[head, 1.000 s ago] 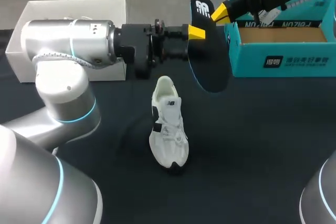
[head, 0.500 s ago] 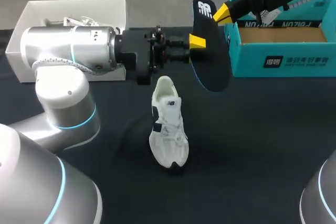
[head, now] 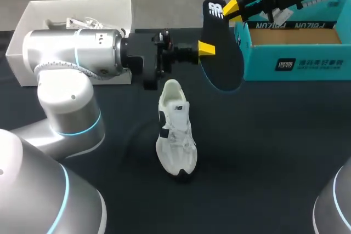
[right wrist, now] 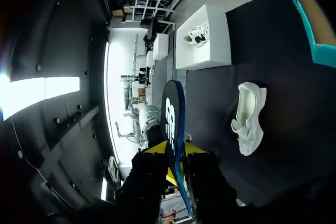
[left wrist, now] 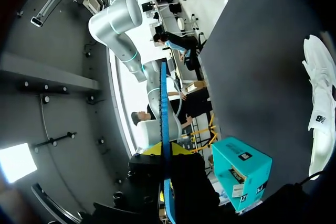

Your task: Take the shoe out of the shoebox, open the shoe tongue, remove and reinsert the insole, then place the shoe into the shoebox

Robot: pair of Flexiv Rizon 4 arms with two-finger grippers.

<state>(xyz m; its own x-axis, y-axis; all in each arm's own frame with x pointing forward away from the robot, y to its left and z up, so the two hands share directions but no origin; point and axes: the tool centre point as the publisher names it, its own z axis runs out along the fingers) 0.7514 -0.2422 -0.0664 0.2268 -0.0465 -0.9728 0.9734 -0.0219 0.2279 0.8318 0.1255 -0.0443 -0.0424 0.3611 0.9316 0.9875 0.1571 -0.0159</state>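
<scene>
The black insole [head: 222,58] hangs upright in the air beside the teal shoebox [head: 296,64]. My left gripper [head: 207,49] is shut on its middle edge; in the left wrist view the insole [left wrist: 163,108] shows edge-on between the yellow tips of that gripper [left wrist: 165,150]. My right gripper [head: 235,10] is at the insole's top end with its fingers slightly parted, so it is open. In the right wrist view the insole [right wrist: 170,114] rises between the tips of that gripper [right wrist: 176,153]. The white shoe [head: 175,130] lies on the dark table below, toe toward me.
A white open box [head: 33,20] with another shoe inside stands at the back left, behind my left arm. The teal shoebox is open at the back right, also seen as the teal shoebox [left wrist: 241,174] from the left wrist.
My left gripper closed onto the insole's middle. My right gripper's fingers parted at the insole's top end. The insole shifted slightly to the right.
</scene>
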